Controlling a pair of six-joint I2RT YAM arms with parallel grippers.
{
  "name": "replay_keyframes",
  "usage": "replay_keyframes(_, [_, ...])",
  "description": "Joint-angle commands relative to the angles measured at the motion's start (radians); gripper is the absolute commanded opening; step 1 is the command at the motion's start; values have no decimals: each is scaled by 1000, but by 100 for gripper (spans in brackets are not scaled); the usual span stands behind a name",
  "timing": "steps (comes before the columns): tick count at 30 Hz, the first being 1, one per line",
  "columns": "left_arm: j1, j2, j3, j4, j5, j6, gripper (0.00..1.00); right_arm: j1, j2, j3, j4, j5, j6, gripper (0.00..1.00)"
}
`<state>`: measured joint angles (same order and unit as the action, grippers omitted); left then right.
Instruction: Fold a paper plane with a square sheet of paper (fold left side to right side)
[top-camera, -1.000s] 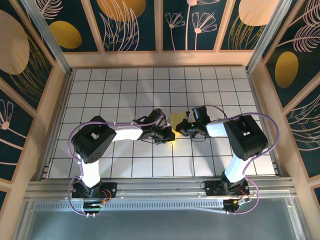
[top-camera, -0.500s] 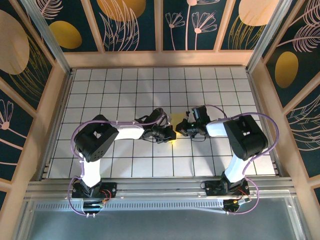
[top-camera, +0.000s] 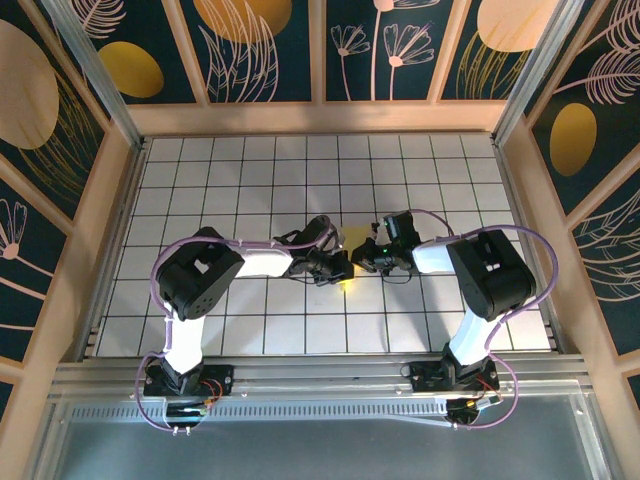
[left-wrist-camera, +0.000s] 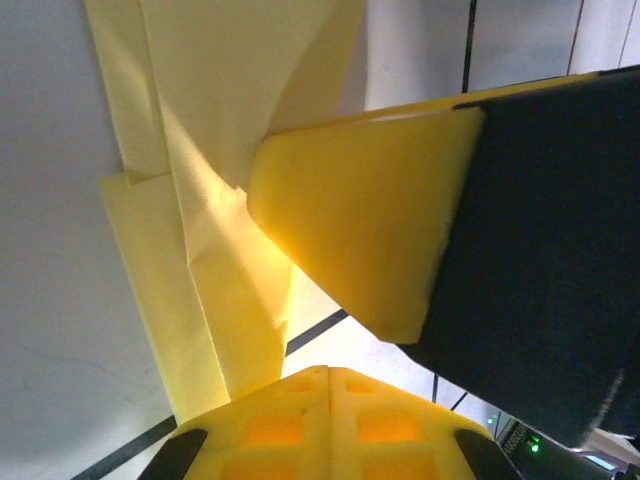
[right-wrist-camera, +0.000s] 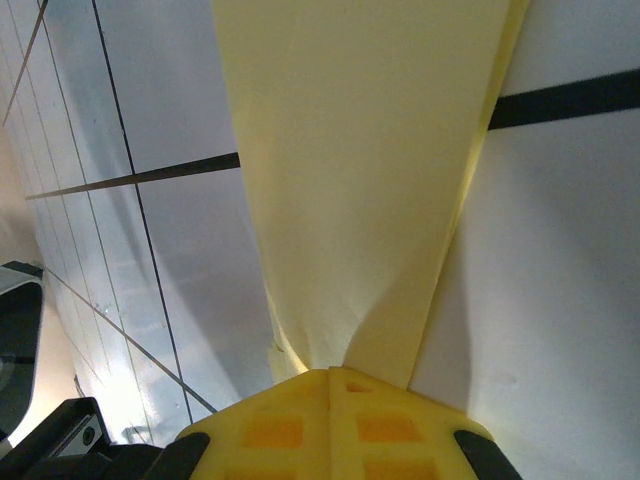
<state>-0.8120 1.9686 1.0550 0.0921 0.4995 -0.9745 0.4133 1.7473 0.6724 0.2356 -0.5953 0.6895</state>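
— Where is the yellow paper (top-camera: 353, 238)?

— At the middle of the tiled worktop (top-camera: 200, 180), between the two pincer heads, which meet there nose to nose from either side. It is folded: the left wrist camera shows several overlapping layers with long creases, lying against the white tiles.

— And the right pincer (top-camera: 366, 256)?

— Closed. In its own wrist camera the yellow pads meet along a seam, and the paper narrows and puckers straight into the tips, so it has the paper nipped.

— The left pincer (top-camera: 343, 266)?

— Closed as well, pads pressed together. A folded edge of the paper runs right up to its tips, but I cannot tell whether it is caught between them or only lies beside them. The right pincer's yellow finger (left-wrist-camera: 350, 230) sits just in front of it, over the paper.

— The arms?

— Both bend in toward the centre, elbows outward.
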Motion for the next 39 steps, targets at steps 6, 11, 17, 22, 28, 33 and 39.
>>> replay_keyframes(6, [-3,8,-8,-54,-30,12,0,18,83,-27,-140,150,-35,0])
replay_keyframes(11, [-3,-2,-23,-54,-38,11,0,18,85,-27,-143,153,-38,0])
replay_keyframes(17, [-4,-4,-34,-52,-41,8,0,18,85,-27,-144,154,-38,0])
replay_keyframes(22, [-3,-13,-38,-57,-49,9,0,19,86,-25,-146,154,-38,0])
replay_keyframes(28, [-3,-25,-38,-59,-56,9,0,18,89,-24,-146,154,-39,0])
replay_keyframes(33, [-2,-43,-41,-64,-68,9,0,18,90,-25,-146,153,-39,0])
replay_keyframes(39, [-4,-74,-52,-18,-37,4,0,18,90,-24,-147,148,-39,0])
